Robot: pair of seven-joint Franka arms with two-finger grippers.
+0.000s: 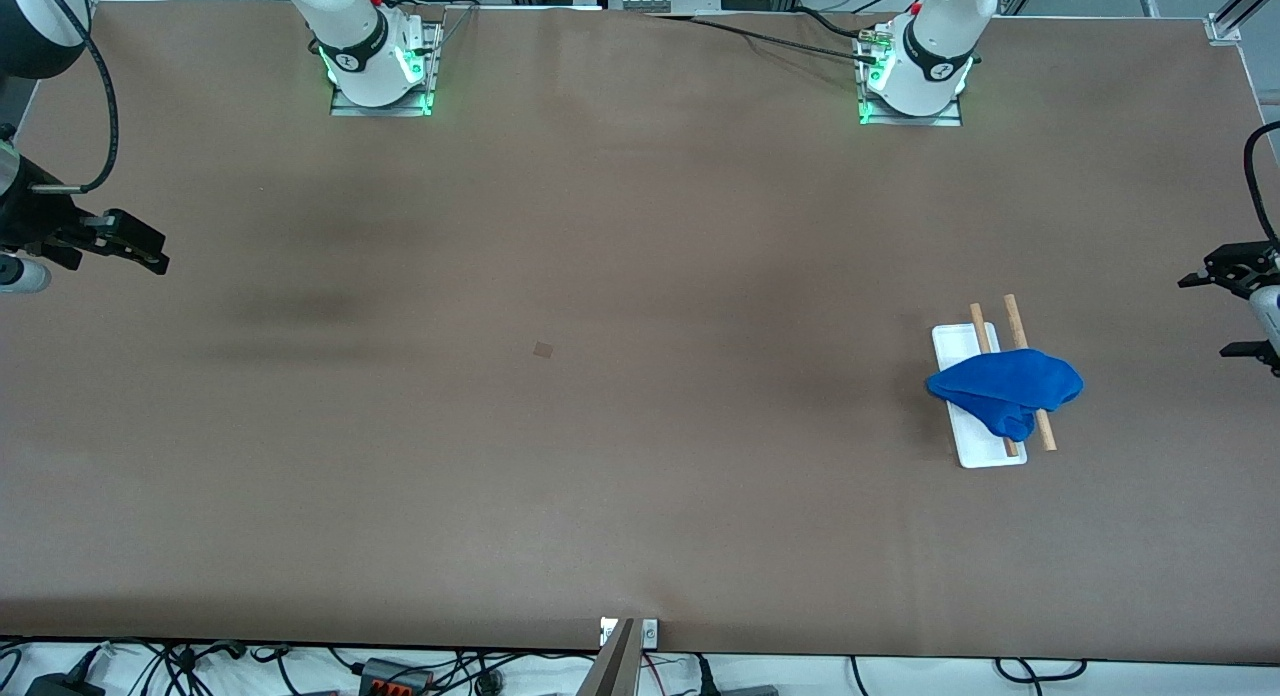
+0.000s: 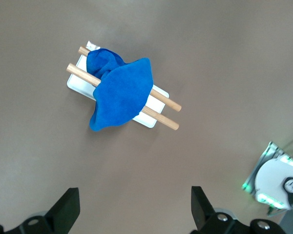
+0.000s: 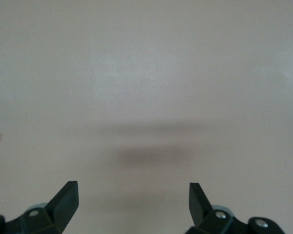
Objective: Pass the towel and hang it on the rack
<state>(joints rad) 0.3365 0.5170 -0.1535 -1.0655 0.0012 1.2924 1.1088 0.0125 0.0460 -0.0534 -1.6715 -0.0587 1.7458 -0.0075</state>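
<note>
The blue towel lies bunched across the two wooden rods of the rack, toward the left arm's end of the table. One corner droops over the white tray base. In the left wrist view the towel covers the middle of the rods, and the rack shows bare at both ends. My left gripper hangs open over the table edge beside the rack, with nothing between its fingers. My right gripper waits open and empty over the right arm's end of the table, and its wrist view shows only bare tabletop.
Both arm bases stand along the table edge farthest from the front camera. A small brown patch marks the middle of the brown table. Cables and plugs lie below the near edge.
</note>
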